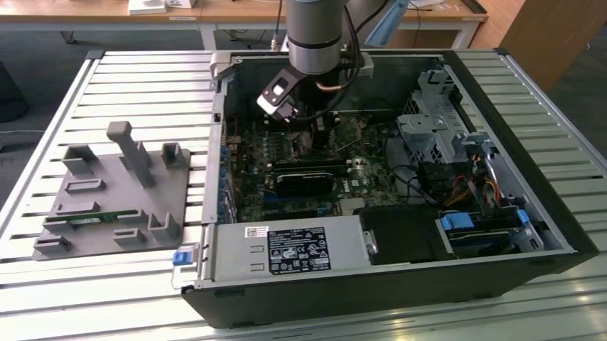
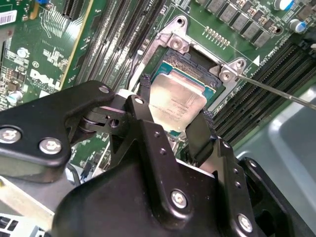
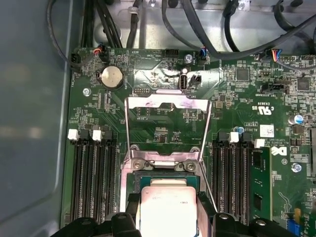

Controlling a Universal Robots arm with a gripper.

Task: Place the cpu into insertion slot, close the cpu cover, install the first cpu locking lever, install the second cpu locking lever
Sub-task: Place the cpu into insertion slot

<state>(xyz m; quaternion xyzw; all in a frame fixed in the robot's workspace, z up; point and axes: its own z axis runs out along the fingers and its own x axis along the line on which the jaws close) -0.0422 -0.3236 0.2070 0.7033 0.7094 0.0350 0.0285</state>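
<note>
Orientation of the cpu (image 2: 178, 104): it is held flat with its tan-silver face turned up; being square, no long axis is shown, and its edges are lined up with the socket's sides.
Place of the cpu: it is seen directly over the insertion slot (image 2: 180, 58), between the two black fingers (image 2: 198, 134); whether it is fully seated cannot be told.
Gripper (image 2: 177, 98): it is clenched on the chip, one finger pressed to each of two opposite edges.
Cpu cover (image 3: 168, 102): it is stood up open behind the socket in the first wrist view, with the board seen through its square window.
Lever: a thin metal rod (image 2: 276, 92) is swung out beside the socket's corner.
Surface: the open black computer case (image 1: 379, 291) is laid on its side on a pale slatted table (image 1: 124, 78); a grey moulded fixture (image 1: 114, 192) is set at the exterior view's left.
Room: wooden desks (image 1: 237, 11) are seen behind the table.
Materials: the green motherboard (image 3: 247, 98) is flanked by long black memory slots (image 3: 94, 182); the cover is dull silver sheet metal, and a round coin cell (image 3: 111, 77) is mounted near it.
</note>
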